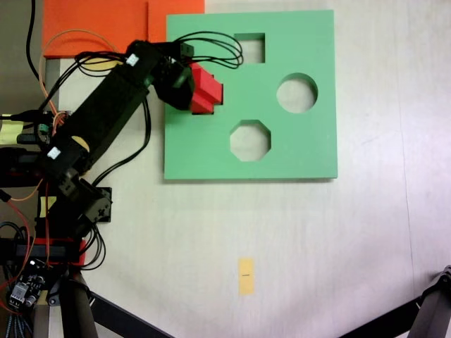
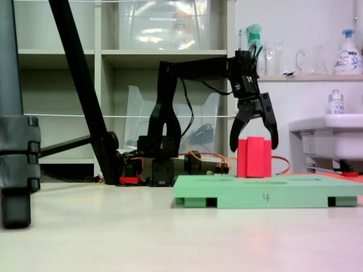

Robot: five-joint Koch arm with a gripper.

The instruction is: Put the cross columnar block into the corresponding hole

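The red cross columnar block (image 2: pixel 253 158) stands upright on the left part of the green foam board (image 2: pixel 283 192). In a fixed view from above, the block (image 1: pixel 210 90) pokes out from under the black gripper head, on the board (image 1: pixel 303 151). My gripper (image 2: pixel 254 147) hangs straight over the block, only partly open. Its two fingers straddle the block's upper part with a small gap on each side. From above, the gripper (image 1: pixel 199 88) covers part of the block. The corresponding hole is hidden beneath the block and gripper, so I cannot tell how deep the block sits.
The board has a square cutout (image 1: pixel 250 48), a round cutout (image 1: pixel 297 93) and an octagonal cutout (image 1: pixel 250 140). An orange sheet (image 1: pixel 99 24) lies behind the arm. A yellow tape mark (image 1: pixel 245 274) is on the table. Tripod legs (image 2: pixel 79 85) stand nearby.
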